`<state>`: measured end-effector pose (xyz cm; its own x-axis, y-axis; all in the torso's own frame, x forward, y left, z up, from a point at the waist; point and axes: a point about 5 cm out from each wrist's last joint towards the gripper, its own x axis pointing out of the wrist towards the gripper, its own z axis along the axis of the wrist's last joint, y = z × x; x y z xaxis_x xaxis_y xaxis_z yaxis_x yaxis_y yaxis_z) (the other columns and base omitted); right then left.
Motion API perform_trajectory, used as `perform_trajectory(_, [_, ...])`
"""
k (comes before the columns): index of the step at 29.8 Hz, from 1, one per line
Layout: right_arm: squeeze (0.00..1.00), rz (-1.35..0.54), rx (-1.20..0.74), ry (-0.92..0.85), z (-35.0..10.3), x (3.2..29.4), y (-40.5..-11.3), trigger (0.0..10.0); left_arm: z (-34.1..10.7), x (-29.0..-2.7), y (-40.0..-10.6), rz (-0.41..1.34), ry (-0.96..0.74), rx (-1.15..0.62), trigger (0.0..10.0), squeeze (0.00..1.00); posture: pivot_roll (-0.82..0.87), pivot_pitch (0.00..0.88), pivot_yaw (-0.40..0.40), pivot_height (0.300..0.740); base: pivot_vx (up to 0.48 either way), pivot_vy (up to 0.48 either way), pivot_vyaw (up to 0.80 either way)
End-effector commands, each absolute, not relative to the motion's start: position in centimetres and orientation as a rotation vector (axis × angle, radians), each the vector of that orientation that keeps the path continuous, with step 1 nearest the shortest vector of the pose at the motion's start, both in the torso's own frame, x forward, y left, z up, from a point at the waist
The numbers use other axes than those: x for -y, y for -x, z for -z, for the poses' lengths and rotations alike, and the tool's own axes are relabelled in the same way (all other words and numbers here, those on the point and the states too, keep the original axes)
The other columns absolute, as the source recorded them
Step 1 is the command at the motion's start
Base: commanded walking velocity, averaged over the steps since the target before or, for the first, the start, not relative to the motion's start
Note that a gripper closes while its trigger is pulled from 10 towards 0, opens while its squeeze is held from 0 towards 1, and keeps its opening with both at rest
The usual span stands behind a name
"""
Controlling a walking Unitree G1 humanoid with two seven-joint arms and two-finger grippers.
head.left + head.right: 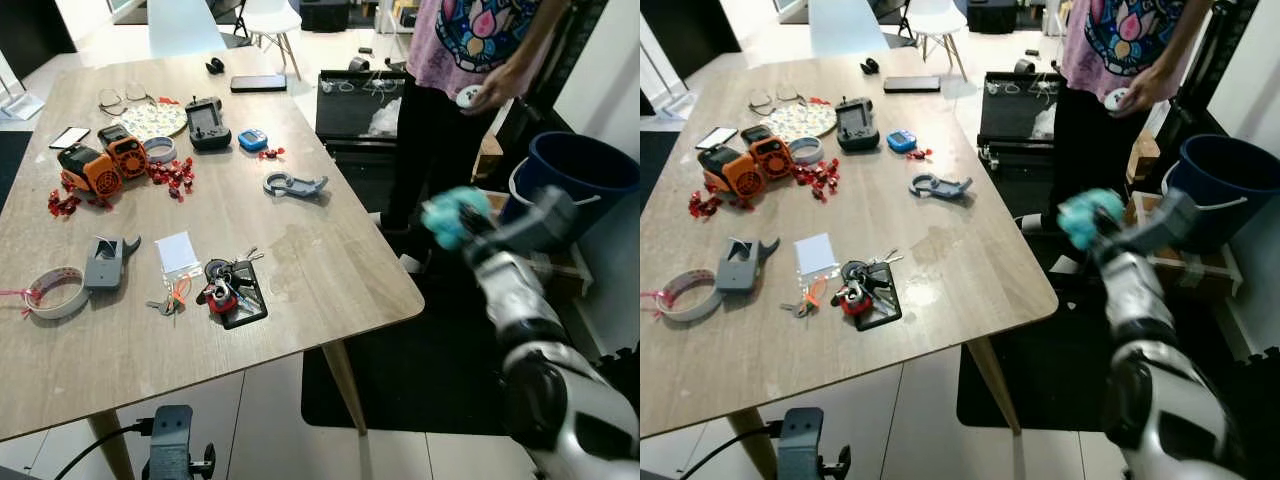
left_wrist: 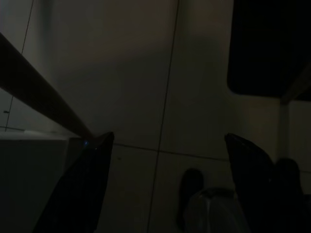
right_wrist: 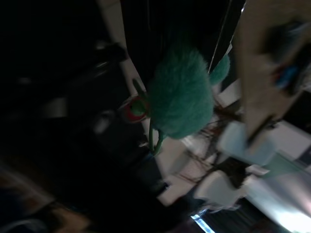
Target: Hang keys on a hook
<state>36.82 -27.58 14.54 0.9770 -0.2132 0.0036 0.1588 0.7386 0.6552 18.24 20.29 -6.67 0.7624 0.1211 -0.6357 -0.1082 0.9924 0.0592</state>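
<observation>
Keys with a fluffy teal pompom (image 1: pixel 455 216) are held up in the right end effector (image 1: pixel 478 232), which is closed on them, off the right edge of the wooden table (image 1: pixel 320 260). The left end effector (image 2: pixel 165 184) hangs over the tiled floor with its fingers spread apart. Another key bunch (image 1: pixel 228 287) lies on the table. A person (image 1: pixel 460 60) stands beyond, beside a blue bucket (image 1: pixel 580 170).

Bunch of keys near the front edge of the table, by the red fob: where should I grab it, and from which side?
Take the bunch of keys at the ring cluster by the red fob, from straight above; it lies flat on a black card, so sideways fingers would probably just push it.
</observation>
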Motion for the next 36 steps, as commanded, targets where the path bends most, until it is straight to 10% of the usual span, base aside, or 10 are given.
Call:
perform_trajectory(1, [0.0, 0.264, 0.089, -0.725, -13.8, 28.7, -36.0, 0.0, 7.1, -20.6, -17.4, -0.138, -0.019, -0.72, 10.0, 0.0, 0.05, 0.105, -0.014, 0.74, 0.0, 0.0, 0.0])
perform_trajectory(14, [0.0, 0.41, -0.225, -0.601, -3.9, 30.2, -29.1, 0.0, 7.6, -20.9, -16.5, -0.15, -0.025, -0.751, 10.0, 0.0, 0.05, 0.079, -0.021, 0.74, 0.0, 0.0, 0.0])
perform_trajectory(36, [0.0, 0.131, -0.818, -0.429, 7.2, 21.1, -19.5, 0.0, 7.8, -20.4, -16.7, -0.134, -0.022, -0.766, 10.0, 0.0, 0.06, 0.061, -0.019, 0.74, 0.0, 0.0, 0.0])
